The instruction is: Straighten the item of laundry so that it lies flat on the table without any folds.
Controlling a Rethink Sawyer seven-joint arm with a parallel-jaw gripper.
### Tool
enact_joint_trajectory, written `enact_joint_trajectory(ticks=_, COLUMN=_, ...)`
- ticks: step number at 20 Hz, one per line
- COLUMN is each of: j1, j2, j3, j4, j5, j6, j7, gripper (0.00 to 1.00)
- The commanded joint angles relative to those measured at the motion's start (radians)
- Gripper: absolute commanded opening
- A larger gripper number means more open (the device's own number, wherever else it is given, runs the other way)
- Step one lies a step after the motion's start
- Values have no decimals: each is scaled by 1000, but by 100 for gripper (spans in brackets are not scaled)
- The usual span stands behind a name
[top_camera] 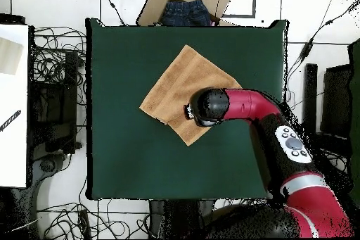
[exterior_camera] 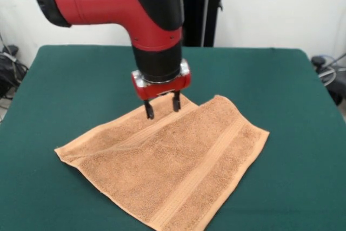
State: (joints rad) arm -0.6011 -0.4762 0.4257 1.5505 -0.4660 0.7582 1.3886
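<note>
The light orange-brown terry towel point(exterior_camera: 170, 163) lies spread on the dark green table point(exterior_camera: 281, 90), turned like a diamond, with woven border bands running across it. Its far corner looks doubled over under the gripper. My gripper point(exterior_camera: 162, 108) hangs just above that far edge, its two dark fingers point(exterior_camera: 149, 110) apart and holding nothing. In the overhead view the towel point(top_camera: 176, 86) sits near the table's point(top_camera: 126, 146) middle, and the arm's head covers the middle of its lower-right edge, hiding the gripper. The white tag is not visible.
The red and black arm point(top_camera: 246, 103) reaches in from the robot's base side. A cardboard box with dark cloth point(top_camera: 186, 8) sits beyond the table's far edge in the overhead view. Cables point(top_camera: 56, 61) lie on the floor around the table.
</note>
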Motion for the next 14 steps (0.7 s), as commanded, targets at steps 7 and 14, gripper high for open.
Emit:
enact_joint_trajectory(ticks=7, j1=116, j2=92, j3=-9, j4=-73, j5=-70, j6=30, j7=-24, gripper=100)
enact_joint_trajectory(ticks=14, j1=118, j2=126, j3=-20, j4=-76, j5=-80, j6=-25, j7=-12, gripper=100)
